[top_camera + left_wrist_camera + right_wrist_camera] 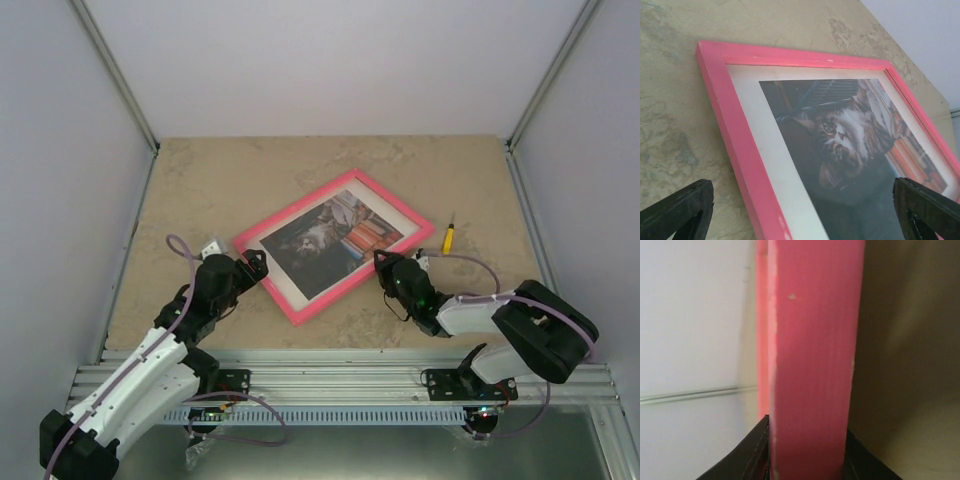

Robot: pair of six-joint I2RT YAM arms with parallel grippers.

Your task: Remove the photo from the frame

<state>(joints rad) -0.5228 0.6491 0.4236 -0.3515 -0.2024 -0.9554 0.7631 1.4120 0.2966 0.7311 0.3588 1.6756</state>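
The bright-pink frame lies face up in the middle of the table, with the cat photo behind its white mat. My right gripper is partly open around the frame's near right edge. In the right wrist view the pink edge fills the gap between my fingers. My left gripper is open at the frame's left corner. In the left wrist view its fingers stand wide apart on either side of the pink rail and the photo, touching neither.
A small yellow screwdriver lies to the right of the frame. A small white camera sits on the left gripper. White walls enclose the table on three sides, and a metal rail runs along the near edge.
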